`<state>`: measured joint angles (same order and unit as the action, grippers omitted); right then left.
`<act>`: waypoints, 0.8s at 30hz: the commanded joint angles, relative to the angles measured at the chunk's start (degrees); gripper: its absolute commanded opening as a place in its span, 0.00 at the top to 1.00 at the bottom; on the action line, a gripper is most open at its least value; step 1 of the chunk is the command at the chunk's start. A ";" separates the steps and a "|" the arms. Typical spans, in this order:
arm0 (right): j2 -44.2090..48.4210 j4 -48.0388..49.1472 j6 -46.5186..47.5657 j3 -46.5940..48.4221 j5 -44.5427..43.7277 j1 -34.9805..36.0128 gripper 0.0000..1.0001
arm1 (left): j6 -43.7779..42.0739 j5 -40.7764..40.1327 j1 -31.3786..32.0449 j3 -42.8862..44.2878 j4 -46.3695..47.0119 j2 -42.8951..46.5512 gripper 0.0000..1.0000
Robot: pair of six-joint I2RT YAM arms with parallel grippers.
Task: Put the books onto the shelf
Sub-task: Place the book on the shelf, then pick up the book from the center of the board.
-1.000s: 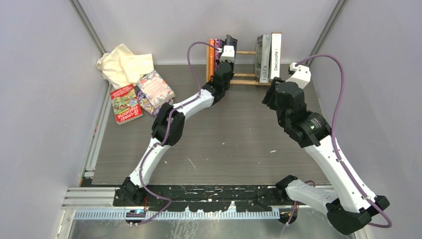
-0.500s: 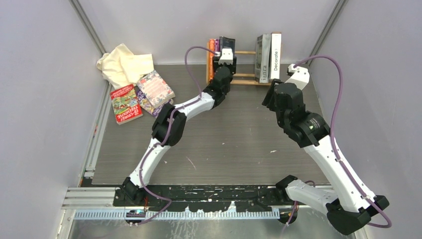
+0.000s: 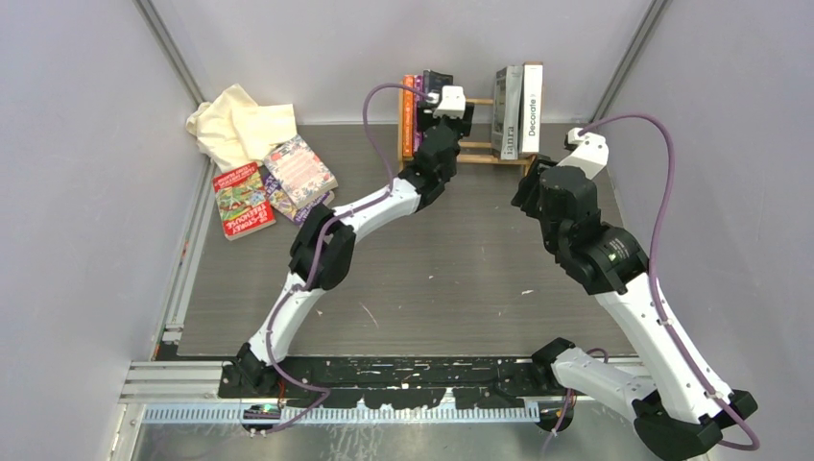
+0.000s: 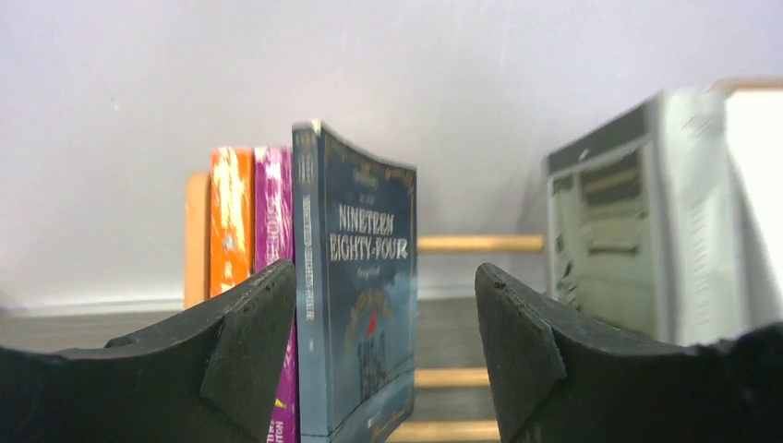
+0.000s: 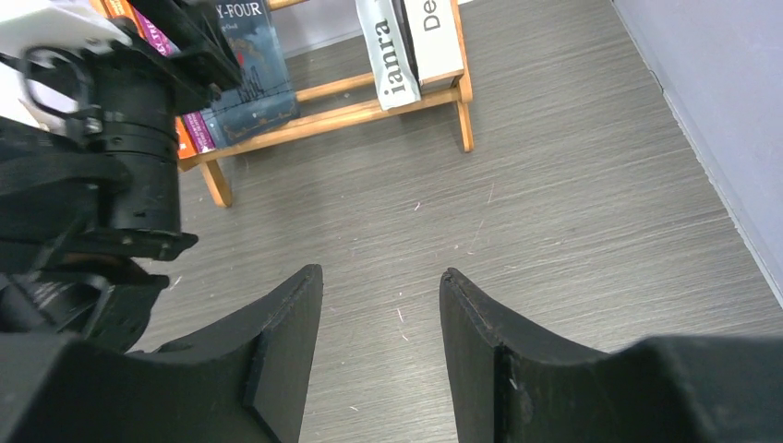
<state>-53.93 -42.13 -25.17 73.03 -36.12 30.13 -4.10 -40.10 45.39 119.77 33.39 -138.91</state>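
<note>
Since the dark blue book [image 4: 355,305] stands upright on the shelf [image 3: 477,145], tight against the purple book [image 4: 274,212] & the orange book [image 4: 231,221] at the left end, we judge the step in hand to be the let-go & pull-back. The left gripper [image 4: 386,286] brackets that book w/ jaws parted wider than the cover, clamping nothing. Its left pad sits just beside the spine, the other pad well clear. To do this well we back straight out along the approach line w/ jaws wide, so neither pad drags the cover & tips it into the gap mid-shelf. The right gripper [image 5: 380,274] hangs approx half open over the table [image 5: 554,231] in front of the shelf, nothing in it; we keep it out of the left arm's path.

Count: one shelf w/ five books on it, i.e. three at the left end plus the grey book [image 3: 507,113] & the white "Decorate" book [image 3: 532,110] at the right end. Loose on the table's left side: the red-green book [image 3: 242,200], the pink patterned book [image 3: 299,170] &, prob., a third book [image 3: 284,204] under them, mostly hidden. One cream cloth [image 3: 238,125] behind that pile. Two grippers.
</note>
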 commanded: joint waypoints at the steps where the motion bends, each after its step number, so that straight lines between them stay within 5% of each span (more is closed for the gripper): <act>1: 1.02 1.17 0.87 1.81 0.11 -0.31 0.45 | -6.36 -4.02 2.88 4.78 3.55 9.70 0.28; 7: -0.55 1.56 -0.57 2.45 4.42 -0.26 0.45 | -12.87 -14.38 5.50 -2.31 2.42 21.22 0.24; 13: -5.49 5.10 -4.53 3.11 15.16 -0.17 0.43 | -5.58 -26.03 5.08 -24.38 -4.45 41.01 0.18; 19: -17.28 11.05 -6.14 6.57 22.95 3.60 0.40 | 28.57 -26.38 -0.74 -39.58 -40.63 58.19 0.18; 24: -28.49 16.36 -7.65 11.71 21.49 10.28 0.39 | 46.07 -23.08 -6.60 -49.64 -53.79 67.85 0.18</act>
<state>-76.82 -33.63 -30.61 79.31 -16.36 36.07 21.93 -63.86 41.80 75.57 -3.51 -76.20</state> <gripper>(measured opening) 0.608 0.824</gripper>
